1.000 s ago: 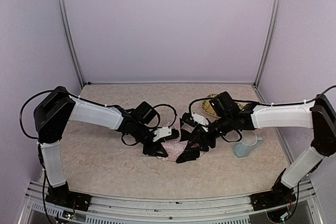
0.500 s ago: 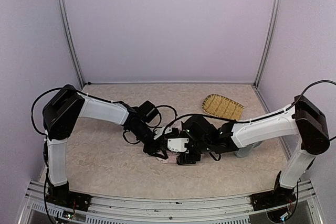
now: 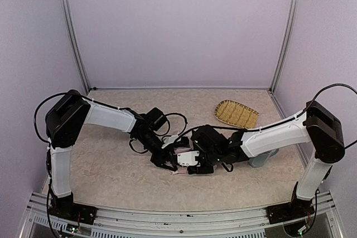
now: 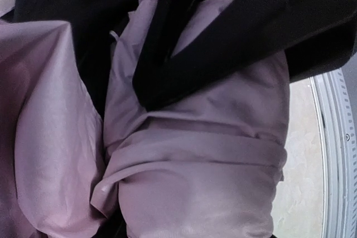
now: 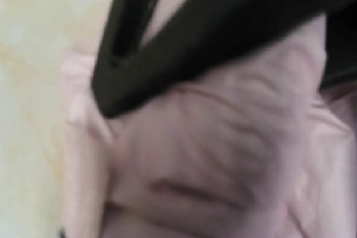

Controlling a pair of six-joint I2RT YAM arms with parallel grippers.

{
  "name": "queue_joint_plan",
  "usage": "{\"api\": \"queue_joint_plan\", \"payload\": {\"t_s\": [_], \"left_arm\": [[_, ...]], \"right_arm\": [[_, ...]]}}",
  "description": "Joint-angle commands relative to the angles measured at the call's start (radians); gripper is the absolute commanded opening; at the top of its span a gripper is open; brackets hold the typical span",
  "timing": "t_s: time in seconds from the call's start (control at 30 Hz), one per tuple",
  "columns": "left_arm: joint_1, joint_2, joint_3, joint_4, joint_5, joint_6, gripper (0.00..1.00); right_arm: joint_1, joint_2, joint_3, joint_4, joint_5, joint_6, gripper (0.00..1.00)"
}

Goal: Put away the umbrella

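Observation:
The umbrella [image 3: 178, 151] lies folded in a pale pink bundle on the table's middle front, mostly hidden under both grippers. My left gripper [image 3: 165, 160] is on its left end. In the left wrist view the bundled fabric [image 4: 195, 165], with a strap band around it, fills the frame, and one black finger [image 4: 223, 43] presses on it. My right gripper [image 3: 191, 160] is on the bundle from the right. The right wrist view is blurred: pink fabric [image 5: 212, 165] lies under one black finger [image 5: 195, 37], and the other finger is hidden.
A woven bamboo tray [image 3: 237, 113] lies at the back right. A pale blue mug [image 3: 262, 160] stands behind my right forearm. Black cable loops [image 3: 173, 118] hang beside my left wrist. The table's front rail [image 4: 334, 154] is close by.
My right gripper was already at the umbrella's right end, then edged a little left. My left gripper stayed on the bundle.

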Motion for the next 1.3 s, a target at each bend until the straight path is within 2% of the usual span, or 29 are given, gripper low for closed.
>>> {"api": "queue_joint_plan", "payload": {"t_s": [0.0,0.03,0.07,0.1,0.27,0.4,0.5,0.6,0.73,0.83,1.0,1.1,1.27], "left_arm": [[0.029,-0.086,-0.147,0.128,-0.05,-0.128,0.52],[0.033,-0.131,-0.186,0.202,-0.073,-0.144,0.58],[0.035,-0.181,-0.236,0.29,-0.104,-0.159,0.68],[0.036,-0.228,-0.29,0.383,-0.143,-0.172,0.72],[0.028,-0.484,-0.589,0.823,-0.255,-0.154,0.74],[-0.031,-0.631,-0.769,1.013,-0.354,-0.019,0.73],[-0.099,-0.664,-0.802,1.0,-0.425,0.12,0.77],[-0.143,-0.613,-0.744,0.913,-0.491,0.193,0.8],[-0.184,-0.492,-0.668,0.865,-0.655,0.25,0.81],[-0.176,-0.421,-0.624,0.837,-0.66,0.287,0.8],[-0.168,-0.348,-0.544,0.75,-0.57,0.277,0.72],[-0.167,-0.318,-0.529,0.745,-0.474,0.27,0.67],[-0.143,-0.298,-0.484,0.613,-0.358,0.269,0.41]], "right_arm": [[-0.008,0.042,0.008,-0.098,-0.095,0.085,0.18],[-0.01,0.04,0.011,-0.111,-0.108,0.096,0.17],[-0.015,0.04,0.017,-0.126,-0.125,0.115,0.16],[-0.022,0.041,0.026,-0.146,-0.148,0.139,0.14],[-0.084,0.057,0.057,-0.259,-0.334,0.246,0.11],[-0.14,0.131,0.147,-0.42,-0.559,0.293,0.12],[-0.184,0.199,0.217,-0.537,-0.726,0.292,0.14],[-0.228,0.274,0.274,-0.631,-0.856,0.278,0.14],[-0.27,0.354,0.322,-0.69,-0.969,0.222,0.14],[-0.291,0.41,0.362,-0.719,-0.998,0.184,0.15],[-0.325,0.498,0.462,-0.741,-1.012,0.17,0.16],[-0.345,0.533,0.505,-0.717,-1.029,0.191,0.21],[-0.382,0.526,0.501,-0.585,-0.972,0.297,0.28]]}}
